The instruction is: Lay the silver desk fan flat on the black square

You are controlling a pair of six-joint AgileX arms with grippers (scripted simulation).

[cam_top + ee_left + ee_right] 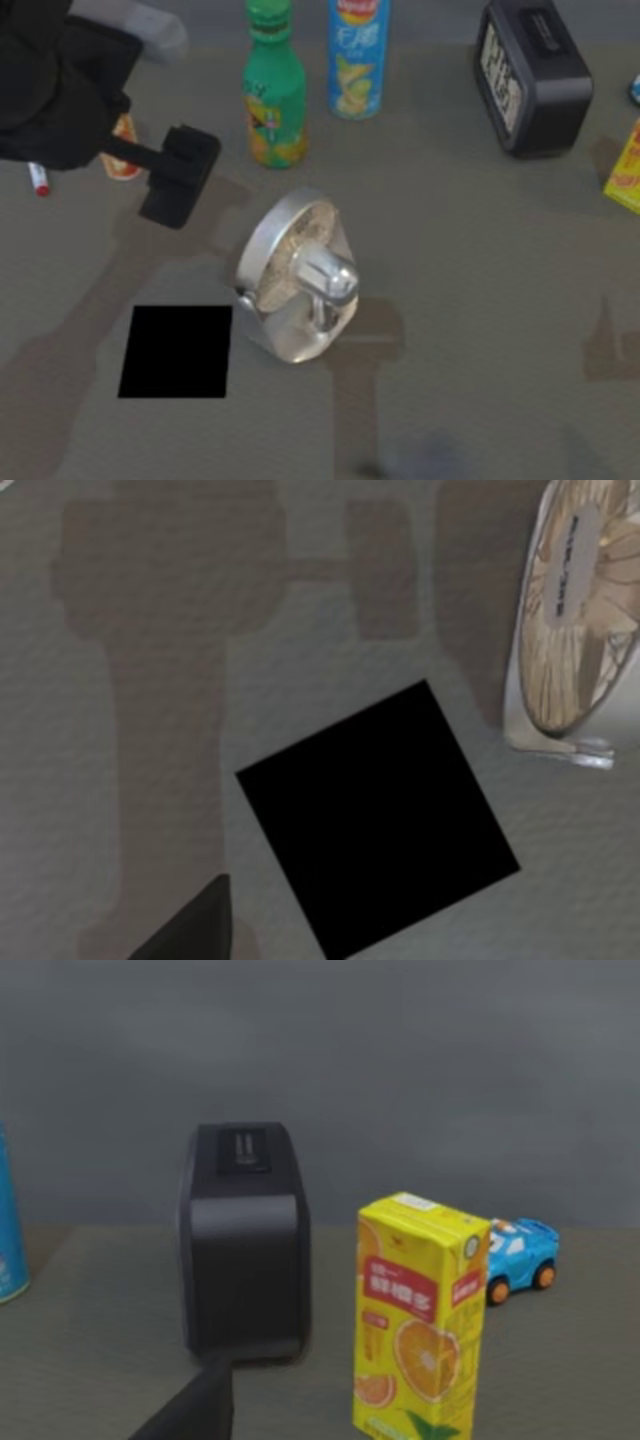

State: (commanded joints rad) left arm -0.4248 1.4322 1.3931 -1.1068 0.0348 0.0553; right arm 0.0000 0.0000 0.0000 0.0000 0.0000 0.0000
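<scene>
Silver desk fan [297, 290]: chrome ring, beige grille. Black square [176, 351]: plain matte black; digital clock [532, 75]: black. Juice carton [418, 1317]: yellow, orange-fruit print; toy car [518, 1257]: blue; surface [480, 300]: grey-olive.

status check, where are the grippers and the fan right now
Left gripper hovering empty, up-left of the shiny silver desk fan. Fan upright, beside the flat black square, not on it. Right arm out of the top view. Nothing on the square.

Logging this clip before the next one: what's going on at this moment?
Nothing is held yet. The left gripper hangs over the table's left side, up and left of the fan, touching nothing. The fan stands just right of the black square, not on it. The right arm is out of the top view; its wrist camera faces the clock and a juice carton.
</scene>
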